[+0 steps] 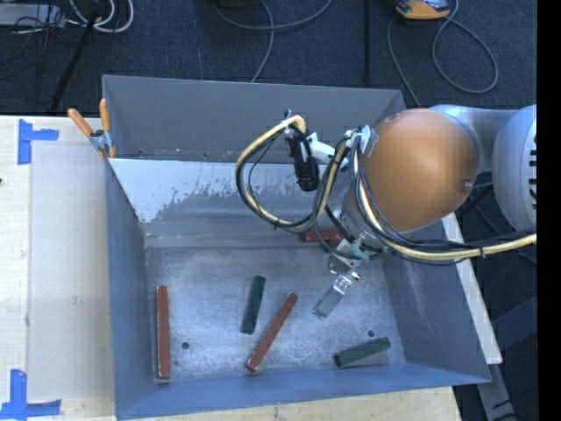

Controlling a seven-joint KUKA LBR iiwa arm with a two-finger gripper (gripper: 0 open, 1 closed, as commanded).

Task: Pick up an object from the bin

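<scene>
Brown stick (272, 331) slants lower-left to upper-right, near the gripper (340, 284), whose opening I cannot tell.

My one camera looks down into the bin (202, 261) from above, tilted a bit, arm (421, 169) on the right.

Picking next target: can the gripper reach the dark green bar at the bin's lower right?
Likely yes: the dark green bar lies alone, nothing between it and the gripper; the sloped bin wall nearby may crowd it.
</scene>
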